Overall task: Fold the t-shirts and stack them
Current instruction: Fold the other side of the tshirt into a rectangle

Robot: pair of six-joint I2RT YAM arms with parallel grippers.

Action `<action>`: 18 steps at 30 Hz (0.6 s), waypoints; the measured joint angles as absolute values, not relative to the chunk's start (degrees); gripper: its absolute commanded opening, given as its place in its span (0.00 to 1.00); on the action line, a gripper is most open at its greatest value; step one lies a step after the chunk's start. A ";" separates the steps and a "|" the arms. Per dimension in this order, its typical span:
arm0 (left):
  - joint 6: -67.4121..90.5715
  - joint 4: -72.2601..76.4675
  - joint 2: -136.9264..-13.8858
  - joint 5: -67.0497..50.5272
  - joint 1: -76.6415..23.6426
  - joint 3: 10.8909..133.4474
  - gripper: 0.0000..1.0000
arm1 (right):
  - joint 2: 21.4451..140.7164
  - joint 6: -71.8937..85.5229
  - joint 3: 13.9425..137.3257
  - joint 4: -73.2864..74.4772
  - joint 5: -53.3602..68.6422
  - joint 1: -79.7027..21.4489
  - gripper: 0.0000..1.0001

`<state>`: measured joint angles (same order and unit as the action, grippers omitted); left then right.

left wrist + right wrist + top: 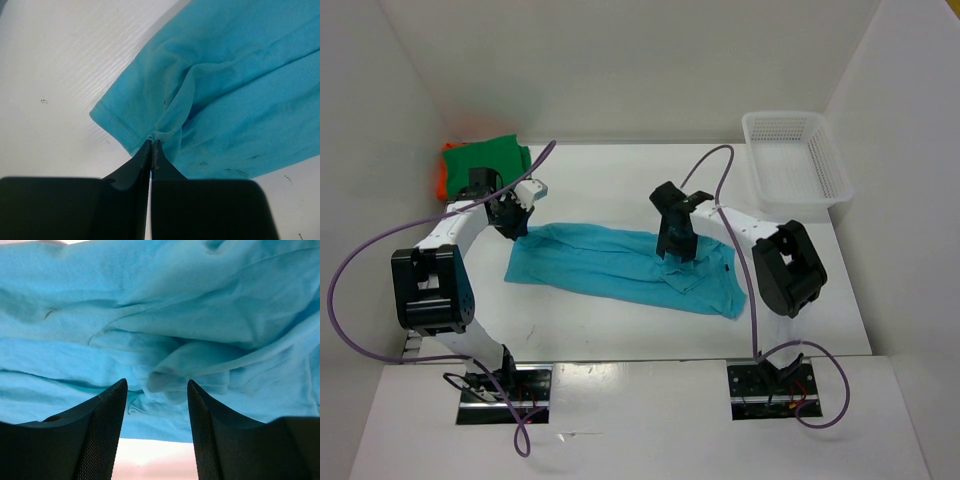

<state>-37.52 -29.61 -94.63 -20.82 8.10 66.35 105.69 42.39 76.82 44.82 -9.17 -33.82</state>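
Observation:
The turquoise t-shirt (620, 265) lies spread lengthwise across the middle of the table, folded in on itself with rumpled folds. My left gripper (517, 228) is at its far left corner; in the left wrist view the gripper (154, 143) is shut on a pinch of that shirt's (235, 95) cloth beside the hemmed edge. My right gripper (676, 255) hangs over the shirt's right half. Its jaws (156, 387) stand open just above a bunched fold of the turquoise cloth (165, 320), gripping nothing. The green t-shirt (485, 160) lies on the orange one (442, 178) at the far left.
A white mesh basket (793, 160) stands at the far right corner of the table. White walls enclose the table on the left, back and right. Purple cables loop from both arms.

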 measured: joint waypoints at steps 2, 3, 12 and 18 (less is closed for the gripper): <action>-37.52 -29.61 -94.63 -20.84 8.10 66.35 0.00 | 106.45 42.59 77.19 45.04 -10.15 -34.54 0.57; -37.52 -29.58 -94.63 -20.84 8.10 66.32 0.00 | 106.69 42.59 77.25 45.10 -10.48 -34.59 0.57; -37.54 -29.67 -94.63 -20.84 8.10 66.19 0.00 | 108.01 42.81 77.34 45.69 -13.34 -34.59 0.45; -37.52 -29.71 -94.63 -20.84 8.10 66.19 0.00 | 108.03 42.96 77.34 45.71 -13.98 -34.59 0.29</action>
<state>-37.52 -29.71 -94.63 -20.84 8.10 66.19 108.03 42.96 77.34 45.71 -13.98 -34.59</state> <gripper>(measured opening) 0.009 0.355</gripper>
